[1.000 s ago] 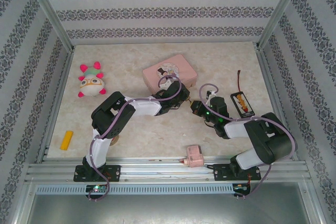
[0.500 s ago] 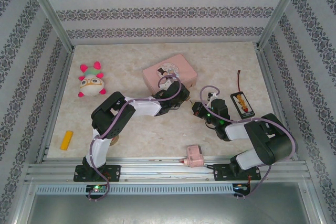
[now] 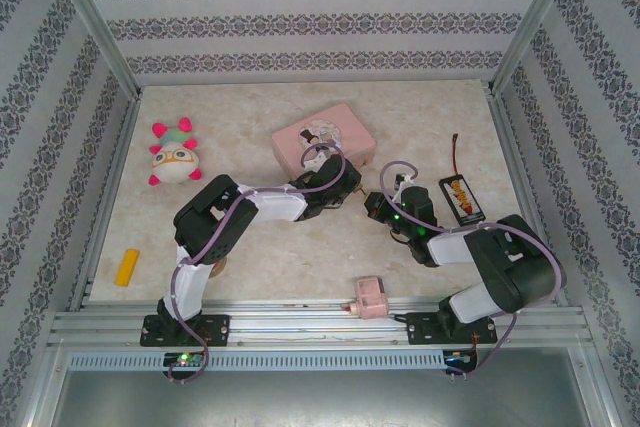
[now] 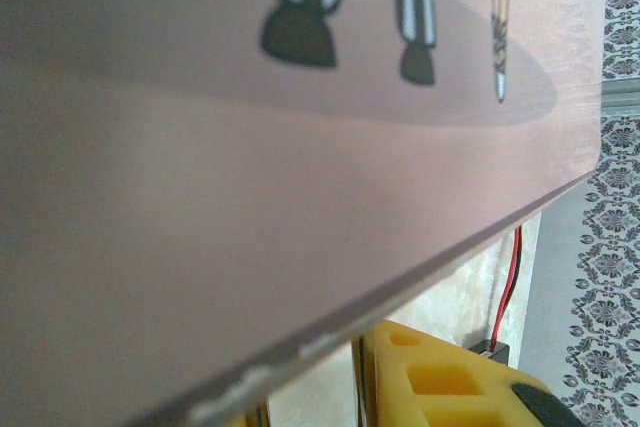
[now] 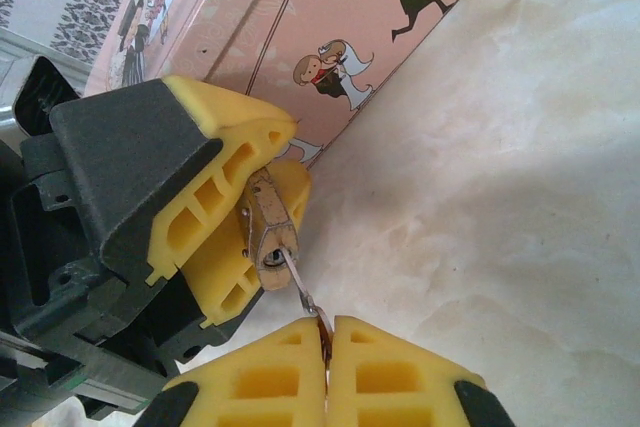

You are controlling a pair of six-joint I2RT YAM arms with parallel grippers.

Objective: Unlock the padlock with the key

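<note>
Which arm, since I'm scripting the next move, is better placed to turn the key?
Right. The right gripper pinches the key, its tip at the keyhole of the padlock, which the left gripper only clamps.

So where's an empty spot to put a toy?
Bare table lies between the plush toy and yellow block, and behind the pink tin. It is crowded beside the tin, where the left gripper and right gripper meet at the padlock.

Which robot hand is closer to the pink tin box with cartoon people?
Left. The left gripper sits close beside the pink cartoon-printed tin box; the right gripper is farther out, beyond the left one.
</note>
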